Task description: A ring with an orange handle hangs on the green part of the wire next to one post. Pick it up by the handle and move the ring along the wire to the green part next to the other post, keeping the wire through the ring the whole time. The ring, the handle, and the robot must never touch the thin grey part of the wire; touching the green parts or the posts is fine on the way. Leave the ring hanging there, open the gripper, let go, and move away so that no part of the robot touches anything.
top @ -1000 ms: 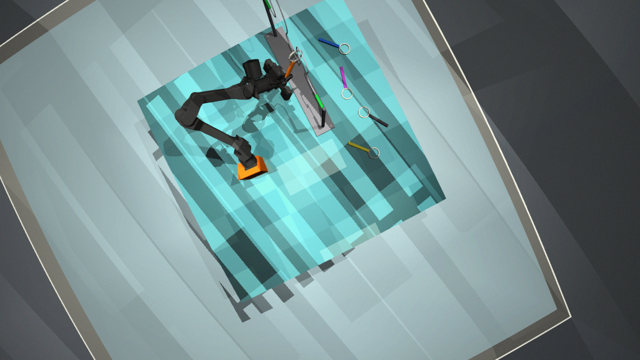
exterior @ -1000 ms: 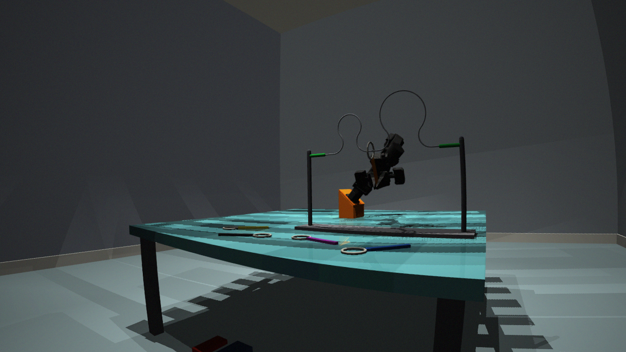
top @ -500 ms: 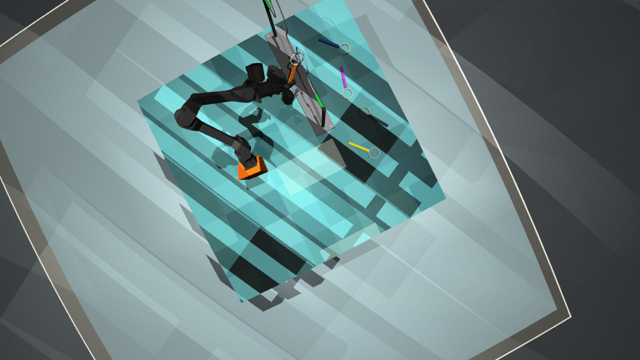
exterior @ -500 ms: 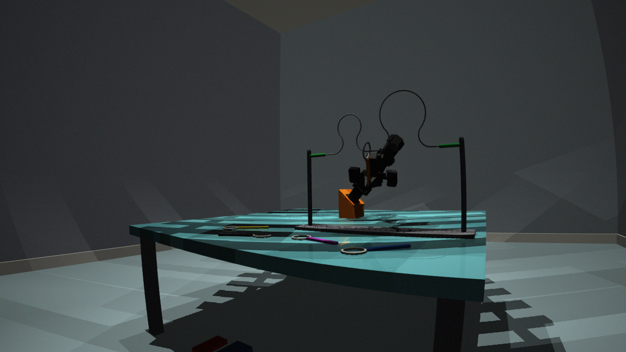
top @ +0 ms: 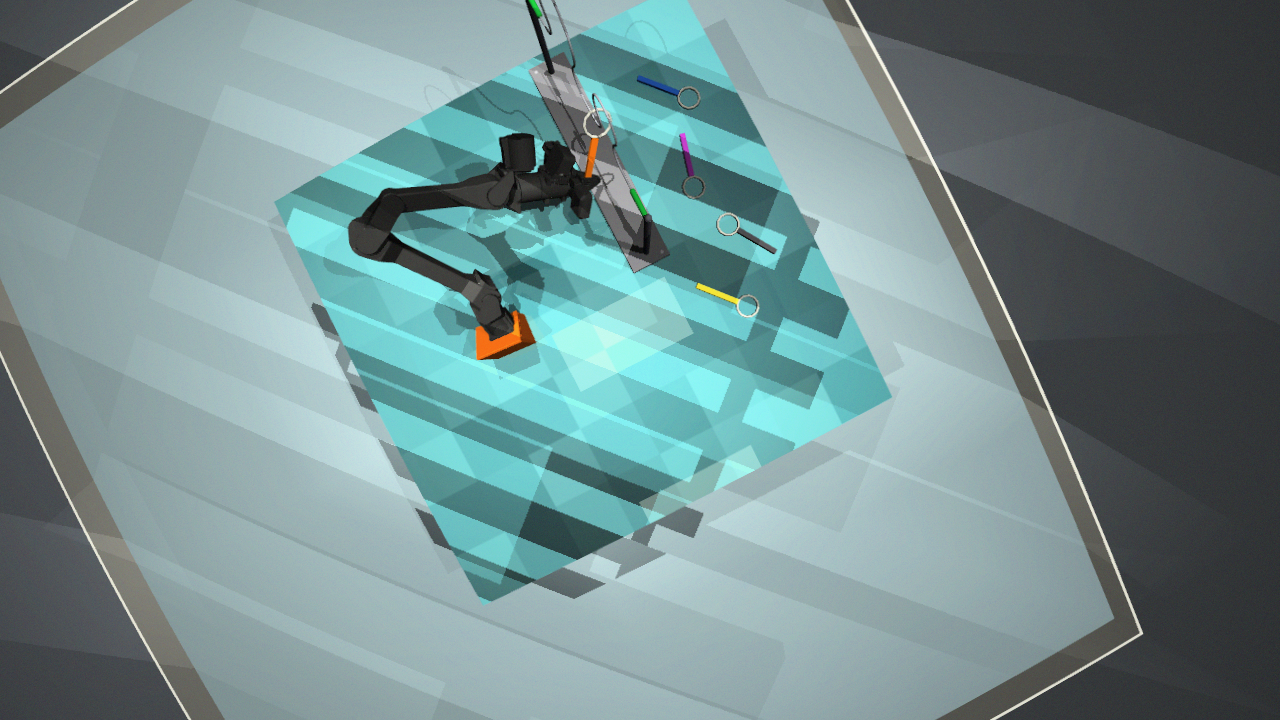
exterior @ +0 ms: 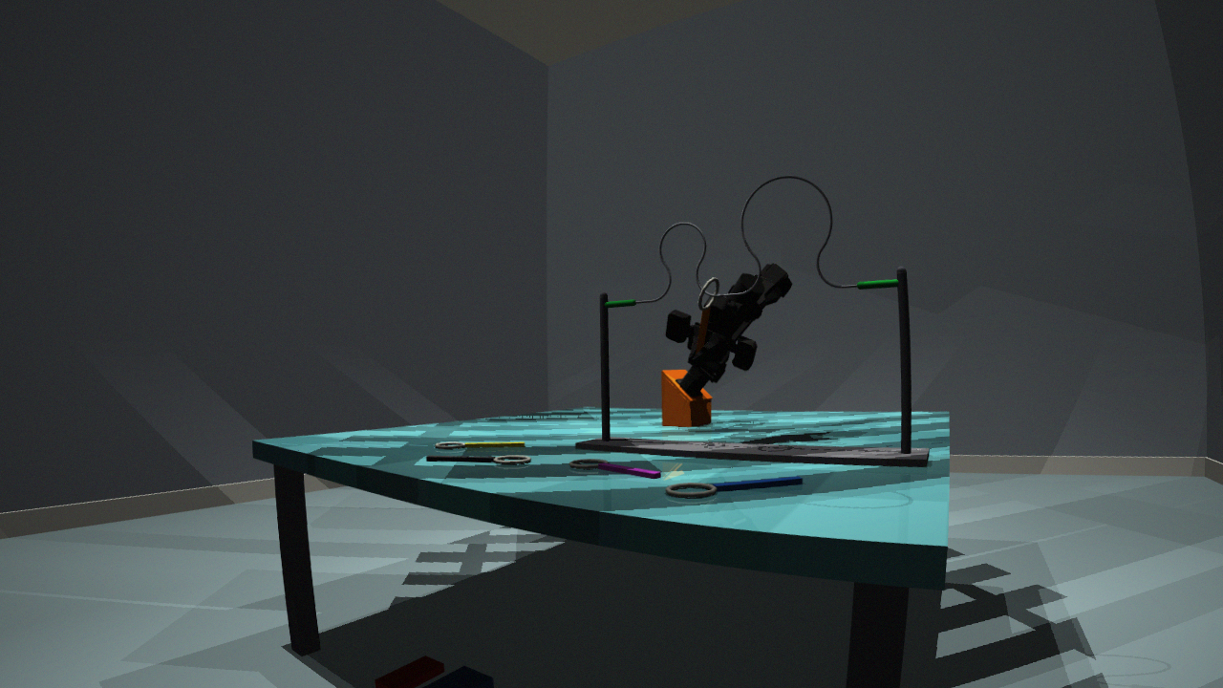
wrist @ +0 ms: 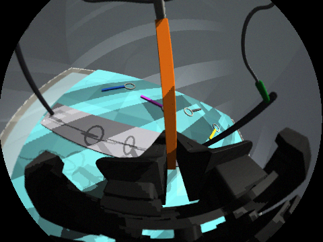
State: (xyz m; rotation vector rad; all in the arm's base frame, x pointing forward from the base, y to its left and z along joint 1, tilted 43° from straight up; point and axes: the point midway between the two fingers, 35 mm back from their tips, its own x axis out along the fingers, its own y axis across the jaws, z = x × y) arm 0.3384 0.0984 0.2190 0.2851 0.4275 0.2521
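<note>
"What's the gripper (top: pixel 588 181) (exterior: pixel 702 349) (wrist: pixel 168 133) holding?"

"The orange handle (top: pixel 591 156) (exterior: pixel 703 329) (wrist: pixel 166 84), clamped narrowly; its ring (top: pixel 584 125) (exterior: pixel 700 297) sits beyond the fingertips, around the wire's (top: pixel 614 143) (exterior: pixel 787 177) (wrist: pixel 243 40) low middle dip."

"Wrist view?"

"Shows the grip closely; only the exterior shows both wire loops whole."

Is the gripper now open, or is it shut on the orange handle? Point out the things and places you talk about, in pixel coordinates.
The gripper (top: pixel 588 181) (wrist: pixel 168 133) is shut on the orange handle (top: pixel 591 157) (exterior: pixel 703 328) (wrist: pixel 167 67): the wrist view shows the handle's lower end between its two fingers.
</note>
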